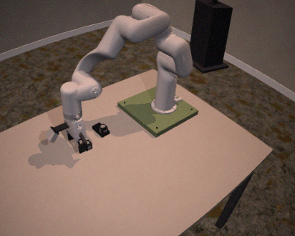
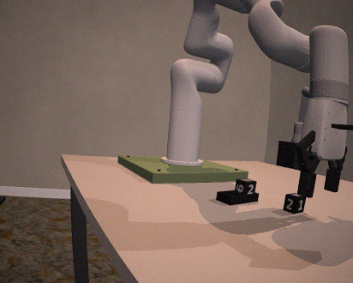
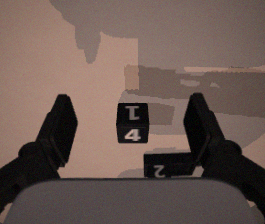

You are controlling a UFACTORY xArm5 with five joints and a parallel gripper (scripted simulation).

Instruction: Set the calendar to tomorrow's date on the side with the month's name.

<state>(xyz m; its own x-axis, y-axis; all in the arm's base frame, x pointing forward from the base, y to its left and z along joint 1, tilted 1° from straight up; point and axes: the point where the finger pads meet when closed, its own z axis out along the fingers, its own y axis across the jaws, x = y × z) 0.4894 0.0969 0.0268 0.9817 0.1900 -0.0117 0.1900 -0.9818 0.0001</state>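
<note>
Right of centre in the exterior view, the claw (image 1: 79, 143) (image 2: 320, 184) (image 3: 130, 107) hangs wide open, holding nothing, above a loose cube (image 2: 294, 203) (image 3: 132, 123) on the table (image 1: 140, 179) (image 2: 159, 231) (image 3: 23, 65); left of that, the tray (image 1: 97, 129) (image 2: 230, 198) (image 3: 175, 157) bears another cube (image 1: 103, 128) (image 2: 246, 187).

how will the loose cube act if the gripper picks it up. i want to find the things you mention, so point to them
The loose cube (image 1: 89, 144) (image 2: 294, 203) (image 3: 132, 123) looks rigid, so it likely won't squash between the fingers. Its flat faces should give an even grip and make rolling unlikely. Being about as tall as wide, it would probably slide rather than tip if nudged low.
</note>
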